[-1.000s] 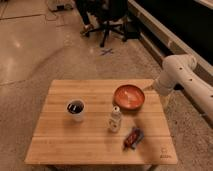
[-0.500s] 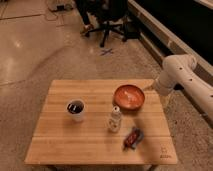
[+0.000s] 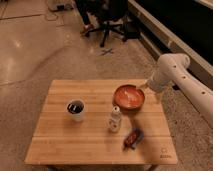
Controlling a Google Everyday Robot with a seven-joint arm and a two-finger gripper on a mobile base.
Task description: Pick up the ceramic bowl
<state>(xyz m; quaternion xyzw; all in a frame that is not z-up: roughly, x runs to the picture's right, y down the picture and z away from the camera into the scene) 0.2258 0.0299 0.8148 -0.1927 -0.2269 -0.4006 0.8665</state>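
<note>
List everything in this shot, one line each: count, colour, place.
table: one, light wood, middle of the view
ceramic bowl: one, orange-red, back right of the table
cup: one, white with a dark inside, left of the middle
bottle: one, white, upright, just in front of the bowl
packet: one, red and dark, lying flat near the front right
office chair: one, black, on the floor far behind the table
cross mark: one, blue, on the floor near the chair
arm: one, white, reaching in from the right
gripper: one, at the bowl's right rim
</note>
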